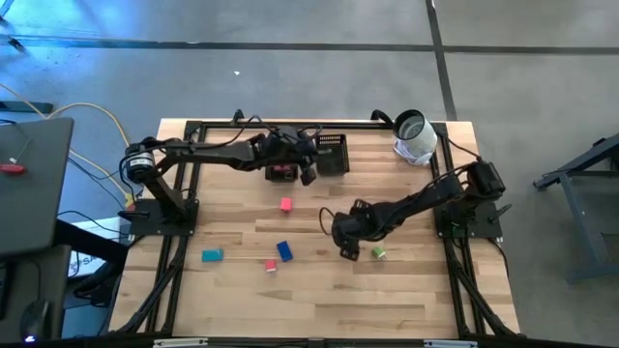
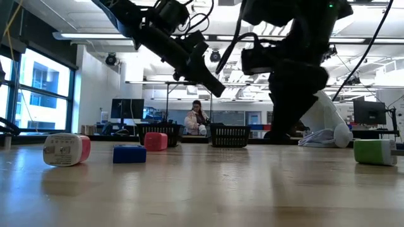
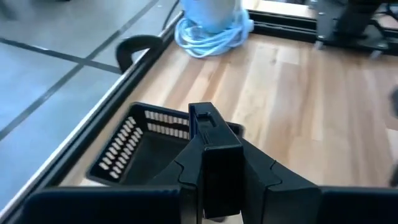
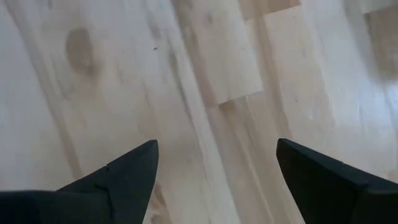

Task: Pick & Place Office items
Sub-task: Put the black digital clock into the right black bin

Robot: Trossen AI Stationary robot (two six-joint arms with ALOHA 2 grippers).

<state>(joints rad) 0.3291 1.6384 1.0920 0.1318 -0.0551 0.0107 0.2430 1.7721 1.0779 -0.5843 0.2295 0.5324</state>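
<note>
My left gripper [image 1: 309,172] hangs above the table's far middle, beside two black mesh trays [image 1: 334,155], and is shut on a black blocky piece [image 3: 208,134]. In the left wrist view one tray [image 3: 134,146] lies just beyond that piece. My right gripper [image 1: 343,246] is low over the middle of the table and open, with only bare wood between its fingers [image 4: 217,168]. A green piece [image 1: 378,252] lies on the table just to its right. Red [image 1: 286,205], blue [image 1: 285,250], teal [image 1: 211,255] and small pink [image 1: 271,265] pieces lie to its left. My left gripper pinches the black blocky piece between its two fingers [image 3: 186,171], which close on its long sides [image 3: 214,155]. The piece's far end [image 3: 200,112] sticks out past the fingertips. In the low view the gripper [image 2: 211,85] is well above the table, so the piece is lifted clear.
A white cylinder [image 1: 416,135] with a coiled light-blue cord [image 3: 211,34] sits at the far right corner. Black frame rails [image 1: 179,261] run along the table's sides. Open wood lies along the near edge. A person [image 2: 197,120] sits far behind the table.
</note>
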